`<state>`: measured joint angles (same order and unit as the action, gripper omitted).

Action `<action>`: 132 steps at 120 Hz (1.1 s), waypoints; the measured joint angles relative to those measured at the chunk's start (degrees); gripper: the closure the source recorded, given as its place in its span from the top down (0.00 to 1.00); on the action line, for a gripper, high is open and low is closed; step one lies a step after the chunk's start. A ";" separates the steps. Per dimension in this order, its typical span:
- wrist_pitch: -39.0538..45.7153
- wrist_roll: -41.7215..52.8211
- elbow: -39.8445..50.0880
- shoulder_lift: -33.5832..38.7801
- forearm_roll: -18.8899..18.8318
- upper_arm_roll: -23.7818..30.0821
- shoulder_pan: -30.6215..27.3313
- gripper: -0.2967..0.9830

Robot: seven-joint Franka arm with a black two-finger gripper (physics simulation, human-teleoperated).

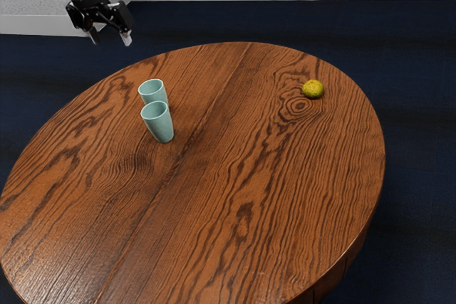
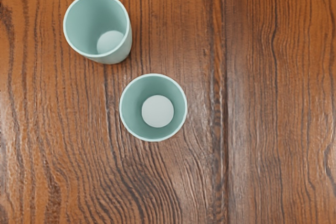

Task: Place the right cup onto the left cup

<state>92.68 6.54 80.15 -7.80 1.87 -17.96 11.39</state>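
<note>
Teal right cup (image 1: 162, 127), nearest, upright on the wooden table (image 1: 235, 197). Just behind it, not touching: the upright left cup (image 2: 104, 22). Well off to its side, toward the exterior view's right: a yellow fruit (image 1: 313, 89). High above it: the claw (image 1: 110, 38), spread, empty. Best centre over the right cup, descend straight, keep both fingers off its neighbour.

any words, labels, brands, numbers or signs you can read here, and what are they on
No readable text anywhere in the two pictures.
The two cups: plain, no print to be seen.
The yellow fruit: no sticker or lettering to be made out.
The wooden table: grain lines only.
</note>
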 joint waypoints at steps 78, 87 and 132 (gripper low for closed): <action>14.75 -15.51 10.92 -11.13 5.25 3.51 -3.21 0.76; 15.74 -18.91 14.63 -9.12 5.51 4.41 -3.07 0.76; 20.49 -30.39 12.24 -14.29 3.65 4.77 -3.07 0.75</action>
<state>113.17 -23.86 92.39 -22.09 5.51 -13.18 8.32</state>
